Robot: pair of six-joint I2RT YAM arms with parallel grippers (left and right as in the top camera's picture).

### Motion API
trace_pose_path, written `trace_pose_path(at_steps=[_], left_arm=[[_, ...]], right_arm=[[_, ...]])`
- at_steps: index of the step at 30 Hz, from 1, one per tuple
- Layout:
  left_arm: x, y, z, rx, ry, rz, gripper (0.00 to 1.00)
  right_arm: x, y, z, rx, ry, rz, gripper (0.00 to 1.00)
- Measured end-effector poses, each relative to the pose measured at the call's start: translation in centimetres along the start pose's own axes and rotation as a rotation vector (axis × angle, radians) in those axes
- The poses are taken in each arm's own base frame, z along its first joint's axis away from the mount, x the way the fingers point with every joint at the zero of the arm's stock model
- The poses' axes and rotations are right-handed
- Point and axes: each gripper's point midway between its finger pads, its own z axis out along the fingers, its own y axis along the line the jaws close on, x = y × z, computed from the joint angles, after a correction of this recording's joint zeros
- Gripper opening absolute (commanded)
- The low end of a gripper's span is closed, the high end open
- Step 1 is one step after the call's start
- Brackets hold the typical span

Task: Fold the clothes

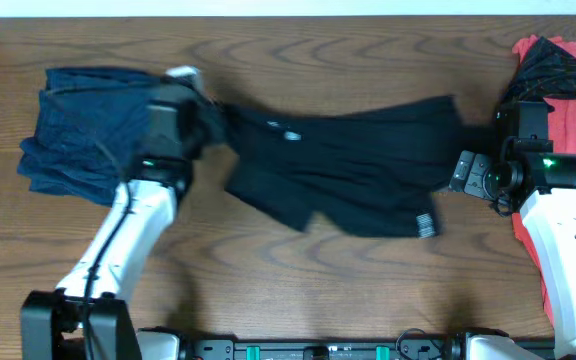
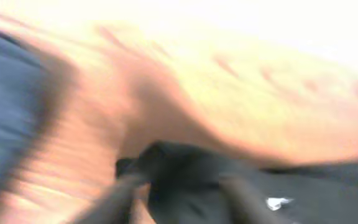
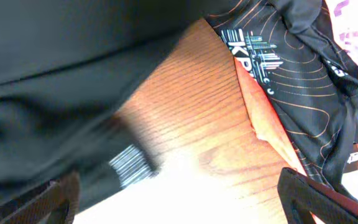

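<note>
So the black T-shirt (image 1: 338, 170) is lying across the middle of the table (image 1: 298, 290). It's not flat at all, it's rumpled and stretched out sideways. There's a small white logo (image 1: 291, 135) near its left part and a striped white mark (image 1: 425, 225) down at the lower right corner. The shirt's left end bunches into a narrow point, and that's right where the left gripper (image 2: 176, 202) is. The left wrist view is super blurry: two dark fingers (image 2: 107, 205) with black cloth bunched between them, but honestly you can't tell whether it's pinching the fabric or just sitting around it. Over on the other side, the right gripper (image 3: 179, 205) hangs just beside the shirt's right edge with its jaws spread wide. Nothing is gripped, and between them there's only wood grain and the shirt's hem with that striped mark. The dark blue garment (image 1: 73, 135) is folded into a rough rectangle at the left end of the table, right next to the left arm's wrist, and whether it touches the shirt is hard to say. The red and black-patterned tops (image 1: 553, 65) are piled in the far right corner. In the right wrist view the black one, with thin orange lines and white lettering, lies on top of red cloth, and more red runs down the table's right edge beside the right arm.
</note>
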Motion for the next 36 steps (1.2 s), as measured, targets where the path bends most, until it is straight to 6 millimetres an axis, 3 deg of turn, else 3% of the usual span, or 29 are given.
trace_pose_path(at_steps=[2,3,8,12,19,22,36], left_arm=[[0.2,1.5,-0.2,-0.033,0.028,-0.016,0.98],[1.2,1.9,-0.3,-0.041,0.076,-0.021,0.98],[9.1,1.4,-1.9,-0.016,0.403,-0.045,0.98],[13.7,-0.9,-4.1,0.051,0.604,-0.072,0.98],[18.6,-6.8,-6.2,0.180,0.747,0.006,1.00],[20.6,-8.8,-6.7,0.203,0.781,0.021,0.81],[29.3,-13.5,-6.5,0.056,0.962,-0.215,0.77]], right_arm=[[0.0,0.0,0.0,0.000,0.001,0.000,0.99],[0.0,0.0,0.0,0.001,0.001,0.000,0.99],[0.1,0.0,0.0,0.001,0.003,-0.001,0.99],[0.1,0.0,0.0,0.001,0.002,-0.001,0.99],[0.0,0.0,0.0,0.000,0.000,0.000,0.99],[0.1,0.0,0.0,0.001,0.003,-0.001,0.99],[0.2,-0.1,0.0,0.003,0.009,-0.002,0.99]])
